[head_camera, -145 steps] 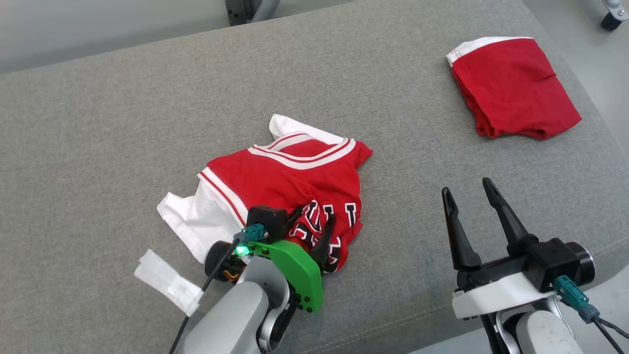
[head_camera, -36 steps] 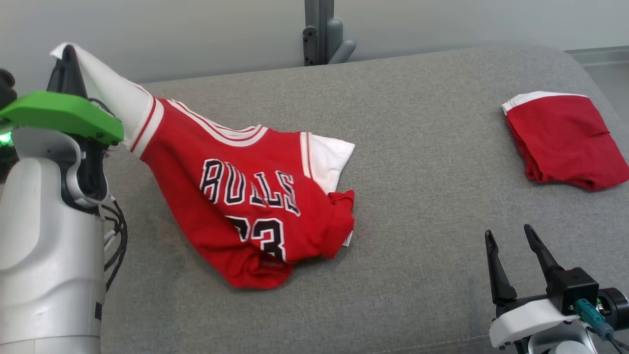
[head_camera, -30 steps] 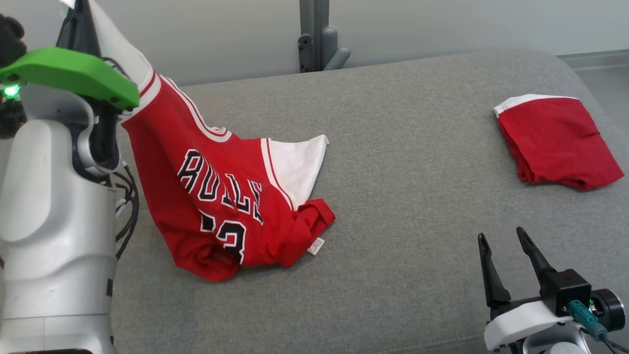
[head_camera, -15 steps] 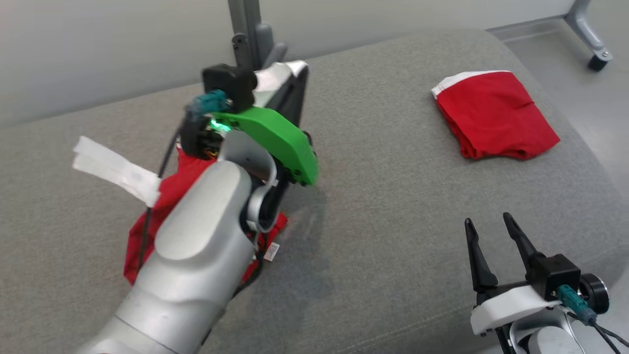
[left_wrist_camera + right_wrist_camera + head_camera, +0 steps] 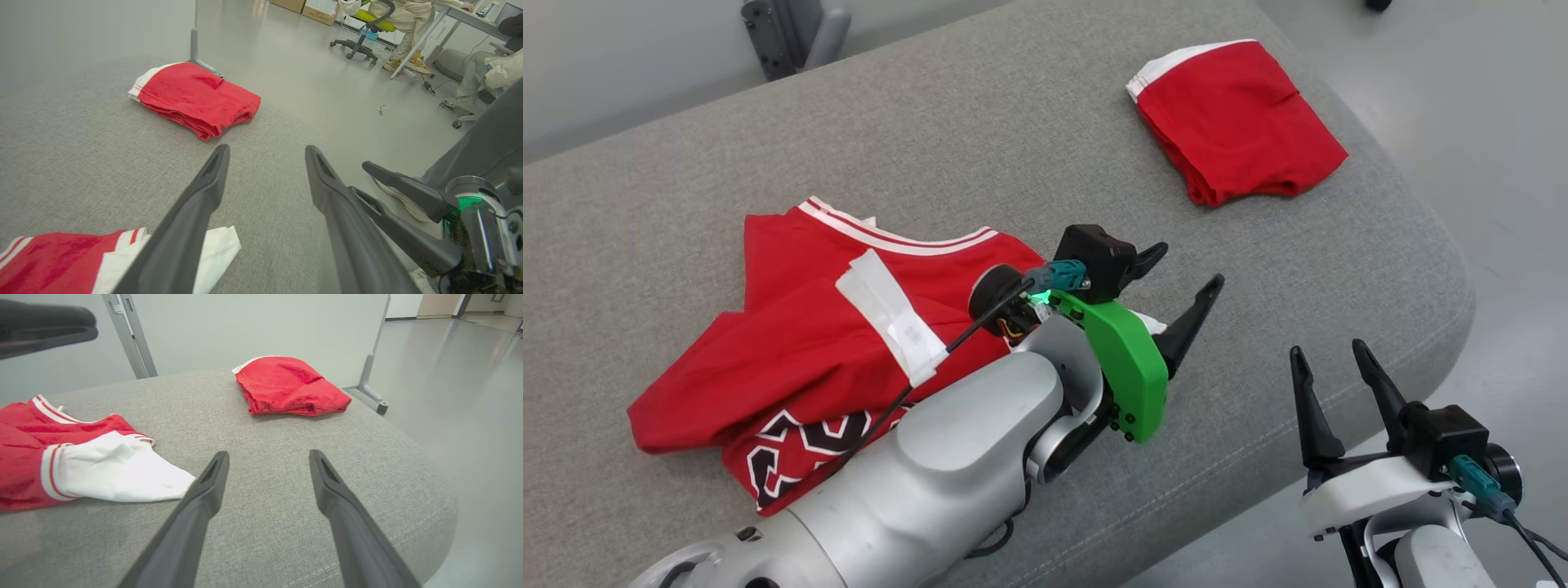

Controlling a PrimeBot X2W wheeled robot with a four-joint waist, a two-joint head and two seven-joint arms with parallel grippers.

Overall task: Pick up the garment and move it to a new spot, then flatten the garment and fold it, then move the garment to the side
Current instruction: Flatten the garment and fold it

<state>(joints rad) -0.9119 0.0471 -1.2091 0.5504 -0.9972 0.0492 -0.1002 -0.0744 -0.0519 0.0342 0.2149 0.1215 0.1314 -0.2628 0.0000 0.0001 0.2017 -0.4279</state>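
Garment (image 5: 809,343) seen rumpled toward bench (image 5: 1013,122) front-left edge, gripped by nothing. Left gripper (image 5: 1188,263) parted over white sleeve (image 5: 118,473); right gripper (image 5: 1326,347) parted, empty. Flattening judged next: edges to be pulled apart.

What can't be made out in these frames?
- Head view: jersey print mostly under the left forearm and a fold; unreadable.
- Head view: white sleeve nearly all behind the green mount of the left claw.
- Left wrist view: jersey cut off by the bottom edge.
- Right wrist view: jersey runs off the left edge.
- Folded red garment: inner layers hidden by its top layer.
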